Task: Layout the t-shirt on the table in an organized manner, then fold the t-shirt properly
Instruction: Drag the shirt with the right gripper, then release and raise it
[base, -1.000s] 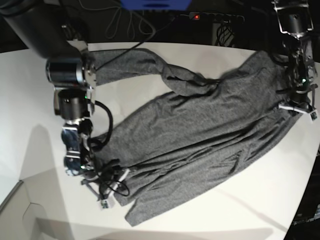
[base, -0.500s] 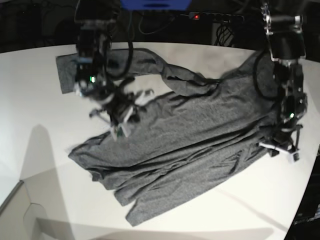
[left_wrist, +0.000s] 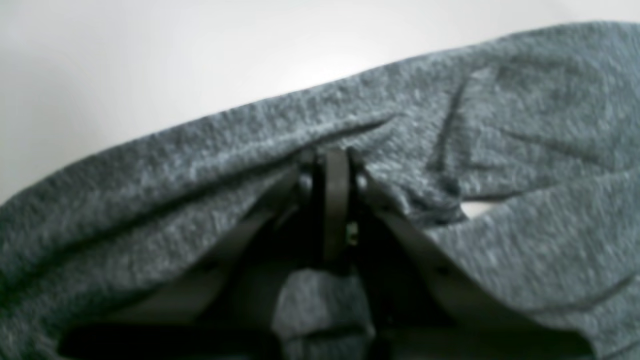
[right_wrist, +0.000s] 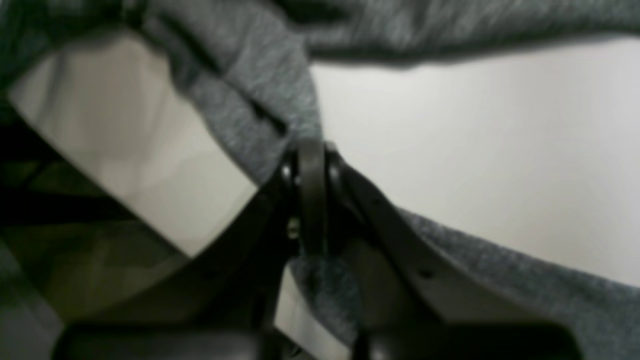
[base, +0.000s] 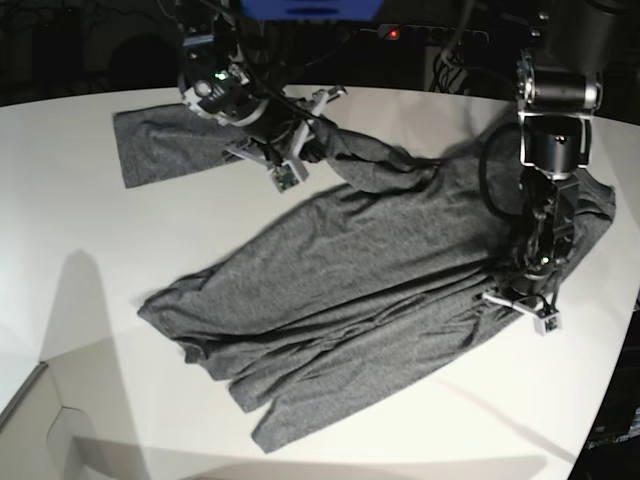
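The heathered dark grey long-sleeved knit t-shirt (base: 370, 270) lay diagonally, rumpled, across the smooth white table (base: 80, 230); the right gripper (base: 300, 160) hovered near the far sleeve, jaws closed on nothing; the left gripper (base: 520, 300) hovered, shut and empty, low over the shirt's right part; spreading well probably meant gripping both sides and drawing them apart evenly, low, without bunching the fabric.

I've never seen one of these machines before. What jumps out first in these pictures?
A big dark grey t-shirt sprawls rumpled and slantwise across the white table, one long sleeve stretched toward the far left corner. Two black arms hover over it: the right tool is shut on nothing near that sleeve at the far side, and the left tool is shut on nothing, low over the shirt's right part.
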